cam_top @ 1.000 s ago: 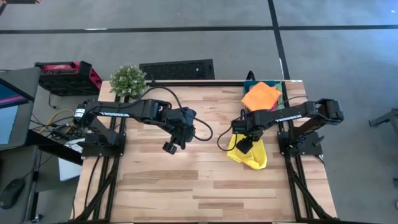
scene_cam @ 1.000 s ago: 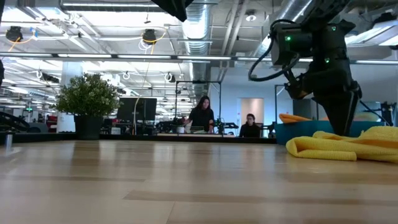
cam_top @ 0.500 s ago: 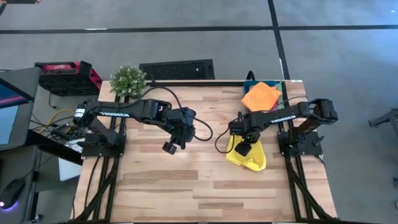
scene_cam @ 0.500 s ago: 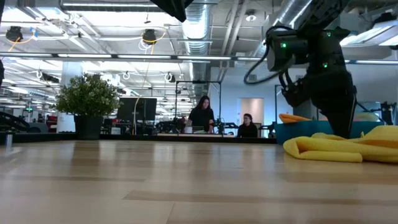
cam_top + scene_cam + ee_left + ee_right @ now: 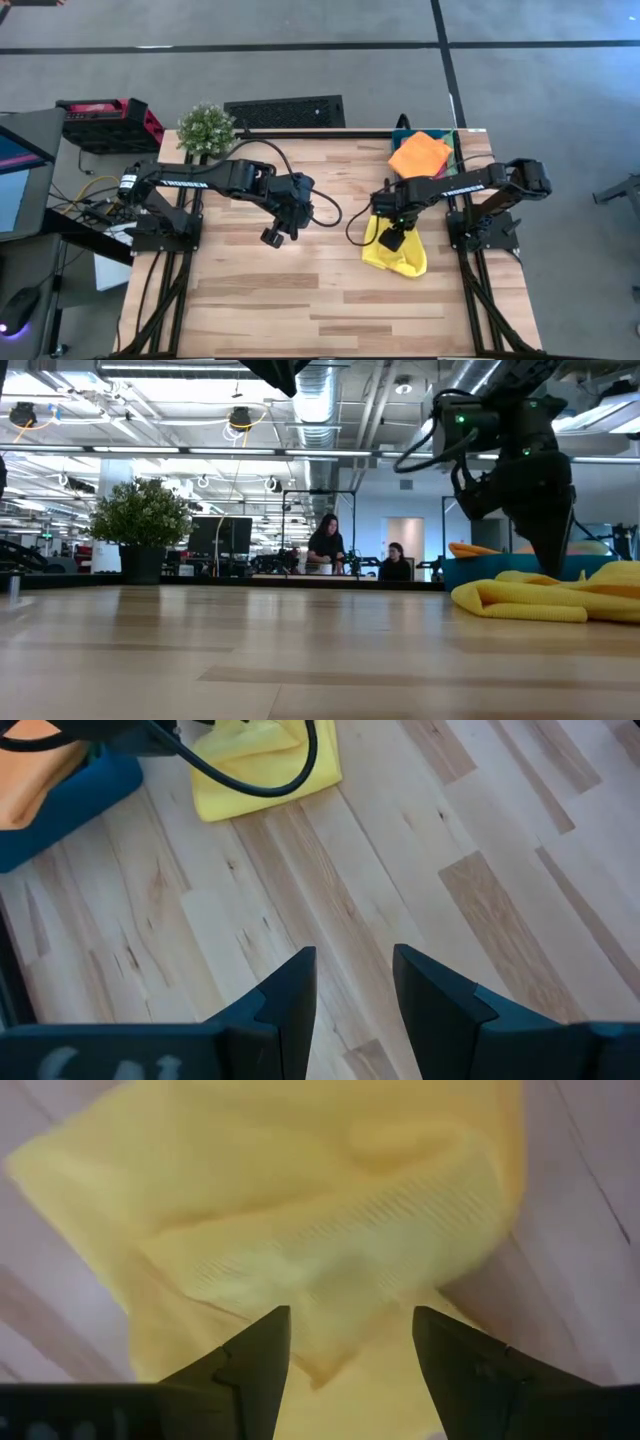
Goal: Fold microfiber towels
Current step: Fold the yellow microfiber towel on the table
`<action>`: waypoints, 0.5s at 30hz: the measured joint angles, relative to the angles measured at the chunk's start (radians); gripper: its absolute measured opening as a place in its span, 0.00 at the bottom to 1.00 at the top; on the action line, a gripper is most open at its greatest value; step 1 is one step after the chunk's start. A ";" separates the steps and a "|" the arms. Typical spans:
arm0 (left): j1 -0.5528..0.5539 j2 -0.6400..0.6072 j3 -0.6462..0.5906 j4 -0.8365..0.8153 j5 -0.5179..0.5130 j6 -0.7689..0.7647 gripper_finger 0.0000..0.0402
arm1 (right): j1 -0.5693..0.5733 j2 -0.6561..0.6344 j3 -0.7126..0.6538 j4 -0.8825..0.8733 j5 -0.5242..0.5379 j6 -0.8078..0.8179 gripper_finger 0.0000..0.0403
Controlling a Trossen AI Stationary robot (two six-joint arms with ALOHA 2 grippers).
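Yellow towel: the yellow towel (image 5: 396, 250) lies crumpled and partly doubled over on the right side of the table (image 5: 300, 310), nearer the front edge than the bin; no neat fold shows yet
Right gripper: the right gripper (image 5: 392, 240) hangs over the yellow towel's upper part, fingers (image 5: 255, 1350) spread wide with cloth showing between them, pinching nothing
Left gripper: the left gripper (image 5: 271, 237) waits over bare wood near the table's middle, well apart from the towel, fingers (image 5: 290, 995) parted and empty
Orange towel: the orange towel (image 5: 419, 153) rests on top of the teal bin (image 5: 455, 140) at the far right corner, unfolded and untouched
Progress: by my reading the job is at an early stage; one towel is out on the table and needs spreading flat before folding, the orange one waits, and no finished folded towel is visible anywhere
Hidden: a sliver of pink shows at the bin's edge but I cannot tell what it is; only a bit of green cloth is visible beside the orange towel; the bin's inside is covered by the orange cloth; the low view cuts the yellow towel off at the picture's edge
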 joint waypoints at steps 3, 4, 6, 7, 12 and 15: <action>0.000 0.000 0.000 0.000 0.000 0.000 0.32 | 0.001 0.000 0.000 -0.053 0.000 0.063 0.58; 0.000 0.000 0.000 0.001 -0.001 0.000 0.32 | 0.005 0.000 0.000 -0.067 0.000 0.080 0.58; 0.000 0.000 0.000 0.001 -0.001 0.000 0.32 | 0.018 0.000 0.000 -0.079 -0.002 0.116 0.58; 0.000 0.000 0.000 0.001 -0.001 0.000 0.32 | 0.027 0.000 0.000 -0.079 -0.007 0.129 0.58; 0.000 0.000 0.000 0.001 -0.003 0.001 0.32 | 0.079 0.000 0.000 -0.048 -0.011 0.170 0.58; 0.000 0.000 0.000 0.001 -0.003 0.002 0.32 | 0.101 0.000 0.000 -0.034 -0.011 0.194 0.58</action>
